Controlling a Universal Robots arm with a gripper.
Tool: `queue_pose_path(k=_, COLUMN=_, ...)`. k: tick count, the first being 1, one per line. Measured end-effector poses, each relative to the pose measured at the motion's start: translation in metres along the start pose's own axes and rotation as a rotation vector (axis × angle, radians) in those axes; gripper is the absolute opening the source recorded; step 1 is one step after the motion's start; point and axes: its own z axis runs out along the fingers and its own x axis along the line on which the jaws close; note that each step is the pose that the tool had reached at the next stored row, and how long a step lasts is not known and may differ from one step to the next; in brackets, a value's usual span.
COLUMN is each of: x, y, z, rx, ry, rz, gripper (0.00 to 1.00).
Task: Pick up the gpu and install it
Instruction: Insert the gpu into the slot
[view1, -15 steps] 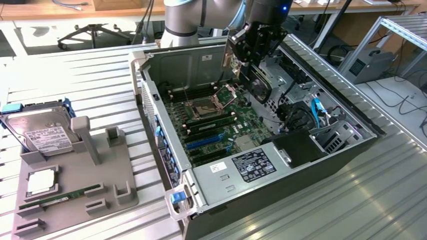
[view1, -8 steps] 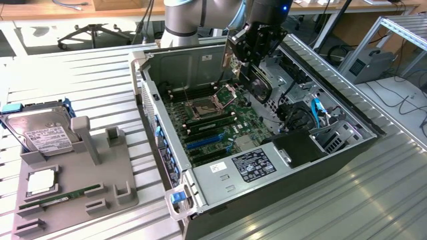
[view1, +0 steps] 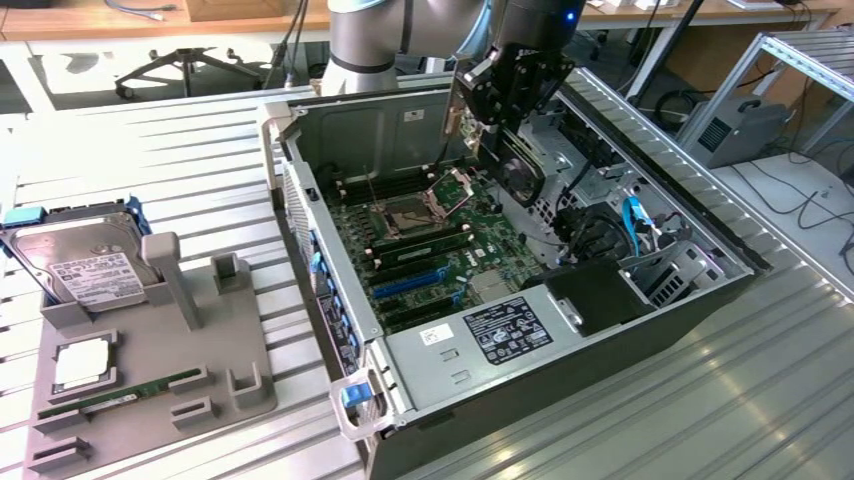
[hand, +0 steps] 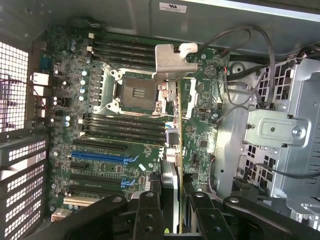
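- Nearest, at the exterior view's left: grey tray (view1: 140, 345) on the slatted metal bench (view1: 667, 420).
- Carries a narrow green memory stick (view1: 120, 390), a square silver chip (view1: 80, 365) and, further back, a silver hard drive (view1: 80, 265) standing tilted in its slot; white label on the drive, print too small to read.
- Just beside the tray: open computer case (view1: 601, 370) lying on its side, blue latch (view1: 354, 392) at the near corner, lowest corner cut off by the frame.
- Bears a black label (view1: 507, 330) and a small white sticker (view1: 437, 336) on the near inner cover; writing on both illegible.
- Deeper in: green motherboard (view1: 441, 250) with blue slots (view1: 407, 285) and an open CPU socket (view1: 400, 215).
- Grips the gpu (hand: 171, 170) in the tool (hand: 173, 197), raised over the motherboard and well apart from the tray; black fingers (hand: 150, 215) clamped against its two faces.
- Appears edge-on in the wrist view, faces hidden, silver bracket (hand: 170, 62) at the end away from the fingers; lower edge hidden, so contact with any slot impossible to tell.
- Past the card: blue cables (view1: 634, 220), partly hidden among the metal cages.
- Above the tool: grey arm (view1: 367, 40), cut off by the frame.
- Farthest: chair base (view1: 187, 65) on the floor and a grey box (view1: 734, 125) at the exterior view's right.
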Motion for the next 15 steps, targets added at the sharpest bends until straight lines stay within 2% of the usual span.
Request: queue_pose_path(k=15, x=0.0, y=0.0, z=0.0, rx=-0.0003, ry=-0.0006, rz=-0.021, gripper=0.27)
